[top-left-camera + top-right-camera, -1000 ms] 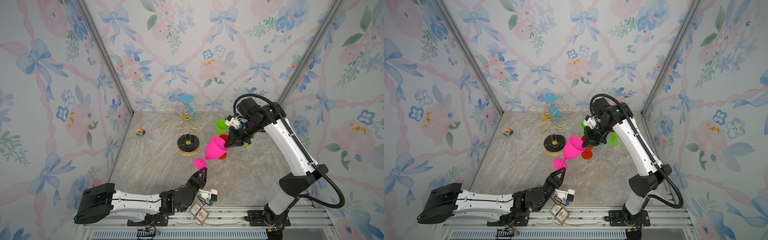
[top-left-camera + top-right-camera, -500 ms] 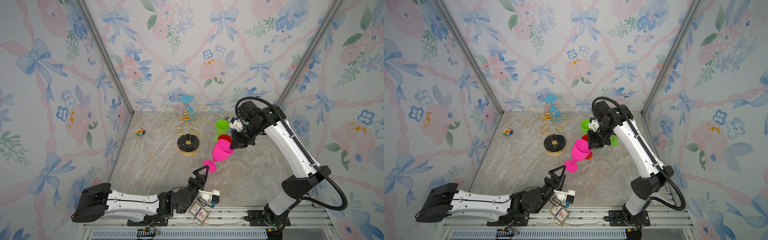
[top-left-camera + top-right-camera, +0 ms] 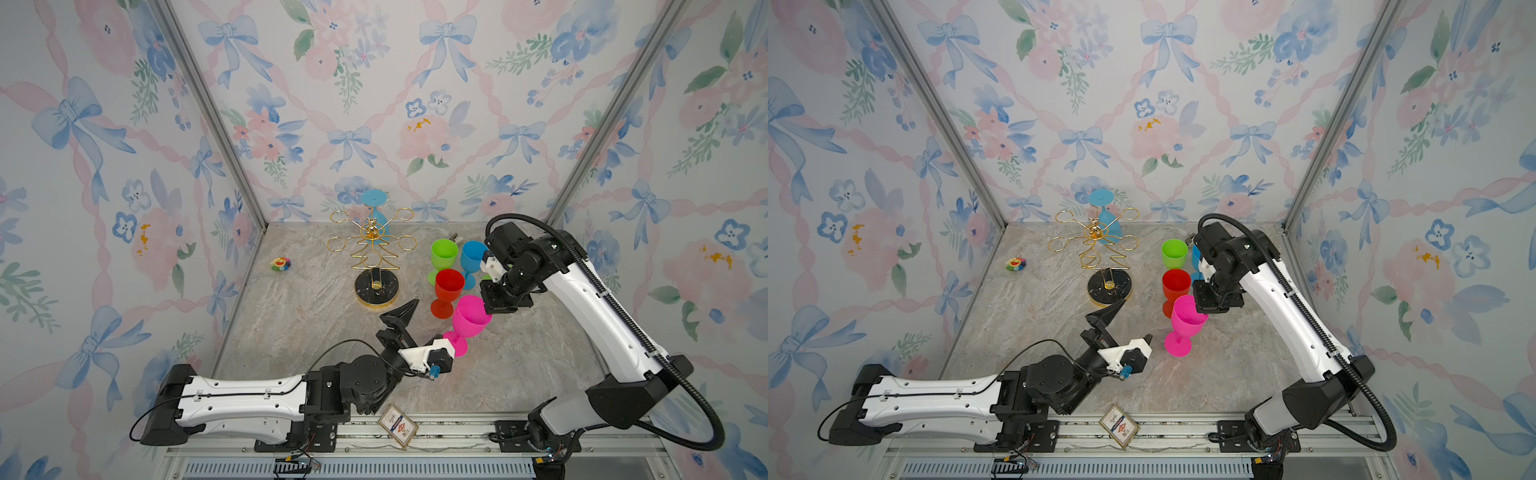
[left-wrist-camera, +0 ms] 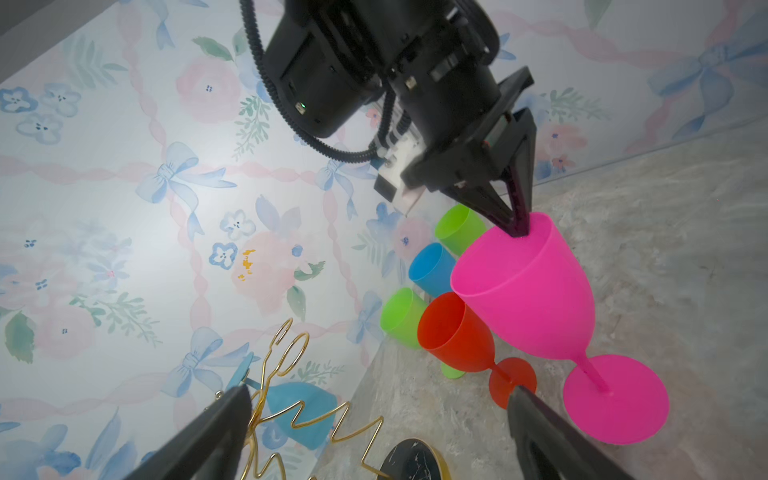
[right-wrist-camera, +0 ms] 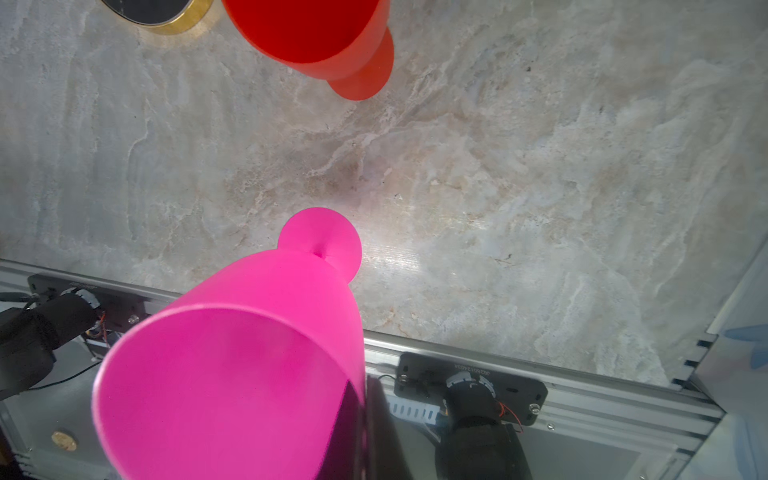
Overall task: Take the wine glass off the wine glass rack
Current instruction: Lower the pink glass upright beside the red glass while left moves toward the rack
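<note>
A pink wine glass (image 3: 471, 318) (image 3: 1187, 318) (image 4: 532, 291) (image 5: 232, 374) hangs tilted over the table's middle right, its foot still above the table surface. My right gripper (image 3: 487, 309) (image 3: 1202, 309) (image 4: 517, 228) (image 5: 365, 415) is shut on its rim, one finger inside the bowl. My left gripper (image 3: 419, 328) (image 3: 1129, 326) (image 4: 378, 432) is open and holds nothing, just left of the pink foot. The gold wine glass rack (image 3: 372, 249) (image 3: 1096, 249) (image 4: 291, 395) stands at the back, with a teal glass (image 3: 376, 208) (image 3: 1106, 216) (image 4: 299, 411) hanging upside down on a rear loop.
A red glass (image 3: 449, 286), a green glass (image 3: 444, 255) and a blue glass (image 3: 471, 257) stand upright close behind the pink one. A small colourful toy (image 3: 280, 263) lies at the back left. A card (image 3: 398, 426) sits on the front rail.
My left gripper opened and came off the pink glass's foot. My right gripper carried the glass down and toward the front, turning it more upright.
</note>
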### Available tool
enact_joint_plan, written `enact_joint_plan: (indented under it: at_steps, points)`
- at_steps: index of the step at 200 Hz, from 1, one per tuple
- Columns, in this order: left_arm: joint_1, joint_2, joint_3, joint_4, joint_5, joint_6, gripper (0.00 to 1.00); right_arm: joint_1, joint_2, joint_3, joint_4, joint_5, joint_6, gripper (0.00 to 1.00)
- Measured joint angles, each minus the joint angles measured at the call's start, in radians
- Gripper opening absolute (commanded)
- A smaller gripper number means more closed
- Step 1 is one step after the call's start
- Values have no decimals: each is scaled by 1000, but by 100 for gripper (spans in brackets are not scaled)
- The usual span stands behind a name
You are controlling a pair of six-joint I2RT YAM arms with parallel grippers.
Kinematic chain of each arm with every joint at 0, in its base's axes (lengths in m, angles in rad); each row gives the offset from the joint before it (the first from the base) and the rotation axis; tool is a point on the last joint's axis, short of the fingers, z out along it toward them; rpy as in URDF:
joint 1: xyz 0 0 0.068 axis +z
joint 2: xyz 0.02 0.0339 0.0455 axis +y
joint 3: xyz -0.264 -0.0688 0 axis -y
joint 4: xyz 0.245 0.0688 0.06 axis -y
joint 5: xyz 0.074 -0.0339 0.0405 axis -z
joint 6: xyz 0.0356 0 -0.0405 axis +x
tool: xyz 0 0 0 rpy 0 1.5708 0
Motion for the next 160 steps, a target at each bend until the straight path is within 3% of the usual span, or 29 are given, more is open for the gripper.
enact_joint_plan:
  at_steps: [26, 72, 115, 160]
  points:
    - [37, 2, 91, -107, 31, -189, 98, -14, -10, -27, 35, 85, 0, 0]
    - [144, 18, 230, -303, 32, -451, 98, -83, -18, -80, 98, 138, -11, 0]
    - [359, -5, 294, -446, 130, -652, 98, -180, -25, -130, 158, 138, -35, 0]
    - [580, 28, 327, -553, 233, -764, 98, -228, -8, -131, 241, 121, -55, 0]
